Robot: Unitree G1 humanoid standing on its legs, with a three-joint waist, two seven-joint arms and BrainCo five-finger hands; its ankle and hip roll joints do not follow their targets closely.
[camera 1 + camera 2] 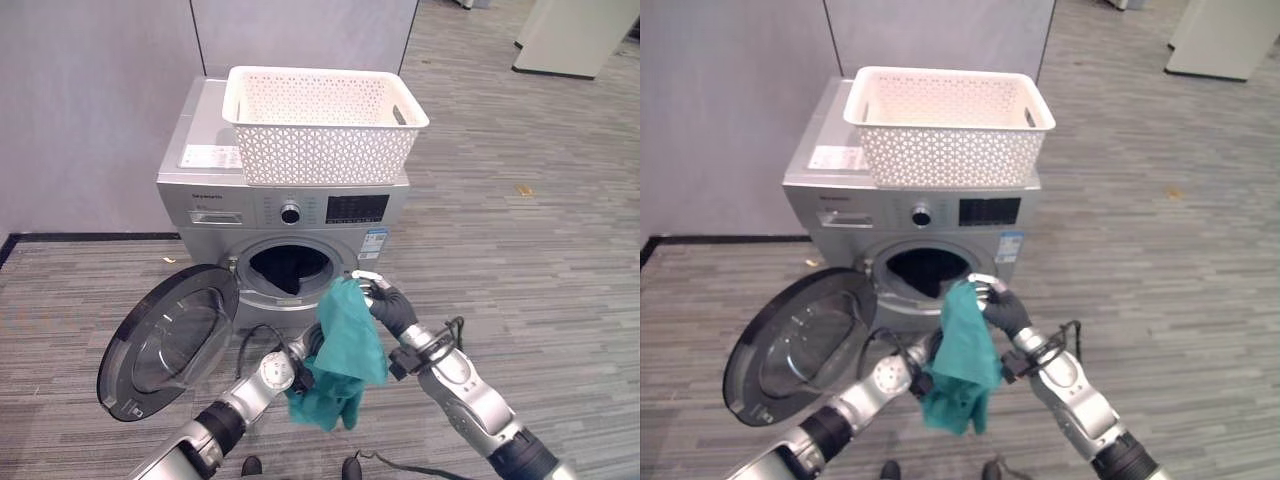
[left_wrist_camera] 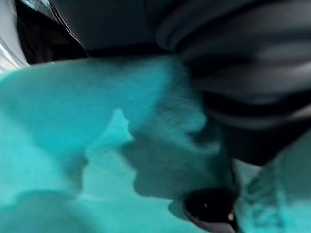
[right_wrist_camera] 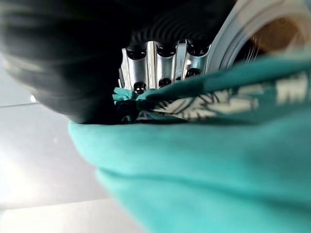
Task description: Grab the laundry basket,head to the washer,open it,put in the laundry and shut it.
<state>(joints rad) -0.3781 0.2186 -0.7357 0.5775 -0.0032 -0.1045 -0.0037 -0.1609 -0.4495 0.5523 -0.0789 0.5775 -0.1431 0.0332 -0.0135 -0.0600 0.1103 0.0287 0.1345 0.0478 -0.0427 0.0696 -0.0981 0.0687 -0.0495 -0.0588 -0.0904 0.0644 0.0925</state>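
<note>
A silver washer (image 1: 280, 205) stands against the wall with its round door (image 1: 175, 340) swung open to the left. Something dark lies inside the drum opening (image 1: 288, 270). The white laundry basket (image 1: 320, 120) sits on top of the washer. A teal garment (image 1: 350, 345) hangs just in front of the opening. My right hand (image 1: 392, 308) is shut on its top edge, the fingers (image 3: 160, 63) curled over the cloth (image 3: 218, 160). My left hand (image 1: 303, 362) is lower down, against the garment's left side and partly behind it, with teal cloth (image 2: 73, 121) pressed against its cover (image 2: 243, 73).
A grey partition wall (image 1: 90, 110) runs behind and to the left of the washer. The open door takes up the floor at the washer's front left. Striped grey floor (image 1: 530, 250) stretches to the right, with a white cabinet (image 1: 570, 40) at the far back right.
</note>
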